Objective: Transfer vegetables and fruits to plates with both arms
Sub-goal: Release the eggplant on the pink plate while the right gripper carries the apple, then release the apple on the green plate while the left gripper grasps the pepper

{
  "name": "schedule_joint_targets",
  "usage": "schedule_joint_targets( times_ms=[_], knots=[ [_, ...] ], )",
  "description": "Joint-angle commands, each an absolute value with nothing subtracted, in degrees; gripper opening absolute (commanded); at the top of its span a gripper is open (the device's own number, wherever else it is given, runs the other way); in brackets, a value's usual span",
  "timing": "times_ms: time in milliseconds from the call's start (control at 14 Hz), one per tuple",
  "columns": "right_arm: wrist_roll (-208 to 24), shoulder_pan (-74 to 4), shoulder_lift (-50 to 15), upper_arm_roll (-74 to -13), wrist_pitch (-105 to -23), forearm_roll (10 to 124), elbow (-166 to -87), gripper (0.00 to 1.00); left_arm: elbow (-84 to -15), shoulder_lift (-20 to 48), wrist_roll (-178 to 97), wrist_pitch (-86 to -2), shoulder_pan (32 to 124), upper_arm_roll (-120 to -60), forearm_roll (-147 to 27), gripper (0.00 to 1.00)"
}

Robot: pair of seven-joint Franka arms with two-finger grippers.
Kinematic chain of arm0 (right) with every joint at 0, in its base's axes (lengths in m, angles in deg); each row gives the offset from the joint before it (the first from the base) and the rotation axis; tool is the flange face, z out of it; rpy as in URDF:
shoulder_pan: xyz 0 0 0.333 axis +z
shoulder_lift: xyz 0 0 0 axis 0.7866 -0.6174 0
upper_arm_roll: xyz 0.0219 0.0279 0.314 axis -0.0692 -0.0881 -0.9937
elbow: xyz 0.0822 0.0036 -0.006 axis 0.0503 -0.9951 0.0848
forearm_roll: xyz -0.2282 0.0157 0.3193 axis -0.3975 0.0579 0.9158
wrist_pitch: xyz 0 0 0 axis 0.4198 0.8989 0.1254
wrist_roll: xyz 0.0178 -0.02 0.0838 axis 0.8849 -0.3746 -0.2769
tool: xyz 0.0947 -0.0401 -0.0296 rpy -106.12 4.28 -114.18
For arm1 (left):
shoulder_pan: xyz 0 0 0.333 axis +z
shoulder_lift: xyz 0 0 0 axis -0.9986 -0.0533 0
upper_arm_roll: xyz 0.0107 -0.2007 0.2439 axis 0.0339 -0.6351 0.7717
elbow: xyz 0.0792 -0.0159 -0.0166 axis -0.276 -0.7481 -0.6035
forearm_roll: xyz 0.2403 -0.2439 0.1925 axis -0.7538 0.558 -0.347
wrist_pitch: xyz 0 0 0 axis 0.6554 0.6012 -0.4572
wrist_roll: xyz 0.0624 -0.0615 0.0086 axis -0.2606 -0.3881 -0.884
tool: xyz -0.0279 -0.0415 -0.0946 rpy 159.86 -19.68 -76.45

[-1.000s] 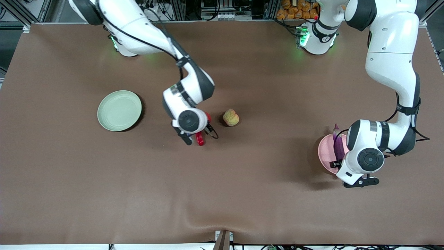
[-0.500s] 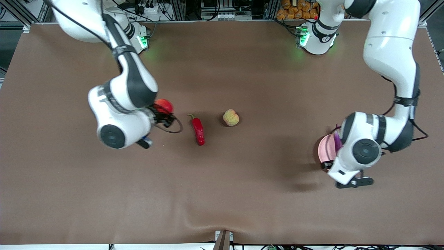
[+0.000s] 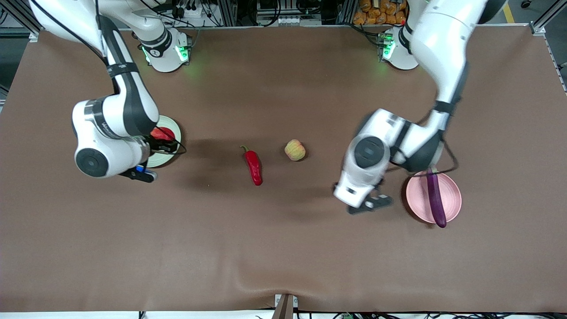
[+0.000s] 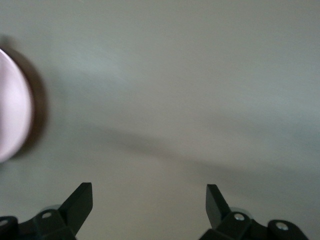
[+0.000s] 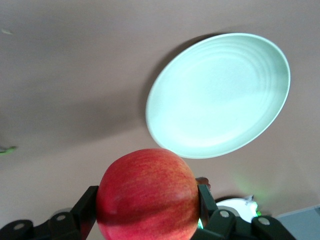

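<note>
Since the earlier frames the right arm has swung from the middle of the table toward its own end, carrying the red fruit with it, and the left arm has drawn off the pink plate toward the table's centre, leaving the eggplant uncovered.

Brown table (image 3: 283, 248) — the work surface, bearing all items.

Right arm: its right gripper (image 5: 148, 212) is up over the green plate (image 3: 173, 126), fingers clamped on either side of the red fruit (image 3: 162, 133).

Left arm: its left gripper (image 4: 149, 202) is over bare table beside the pink plate (image 3: 452, 201), on the side toward the centre; the jaws stand wide apart and hold nothing.

Pink plate — toward the left arm's end of the table. The eggplant (image 3: 436, 200) lies across it, the tip nearer the front camera reaching past the rim.

Chili pepper (image 3: 254, 166) — on the table near the middle, green stem pointing toward the robots' bases.

Yellowish-green fruit (image 3: 295, 150) — just beside the chili pepper, toward the left arm's end, apart from it.
</note>
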State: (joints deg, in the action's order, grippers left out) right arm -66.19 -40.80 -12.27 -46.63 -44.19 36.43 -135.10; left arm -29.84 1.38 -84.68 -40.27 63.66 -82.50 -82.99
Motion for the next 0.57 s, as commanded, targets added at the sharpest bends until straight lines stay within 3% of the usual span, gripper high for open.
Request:
schedule_joint_targets(
  times_ms=[0, 143, 214, 286, 357, 500],
  knots=[
    [-73.13, -45.35, -6.14, -47.66, -54.61, 35.12, -148.86, 0.0, -27.28, 0.74, -92.01, -40.21, 57.35, -81.98, -80.66, 1.0],
    [-79.98, -48.95, -5.78, -47.66, -59.82, 35.12, -153.8, 0.11, -25.61, -1.54, -97.81, -43.97, 52.95, -81.89, -79.86, 1.0],
    [-82.1, -50.28, -5.87, -47.57, -60.01, 35.03, -154.42, 0.27, -25.6, -2.51, -100.54, -46.78, 51.19, -81.81, -79.94, 1.0],
    [-82.82, -51.25, -5.96, -47.57, -59.93, 34.85, -154.43, 0.67, -25.6, -3.56, -102.92, -49.68, 49.61, -81.8, -79.94, 1.0],
    [-82.83, -51.86, -6.13, -47.49, -60.02, 33.29, -154.26, 1.0, -25.52, -4.79, -104.77, -52.66, 48.11, -81.72, -79.94, 1.0],
    [-83.0, -52.31, -6.14, -47.57, -59.58, 31.51, -153.38, 1.0, -25.52, -7.34, -109.07, -58.64, 45.65, -81.37, -79.94, 1.0]
  ],
)
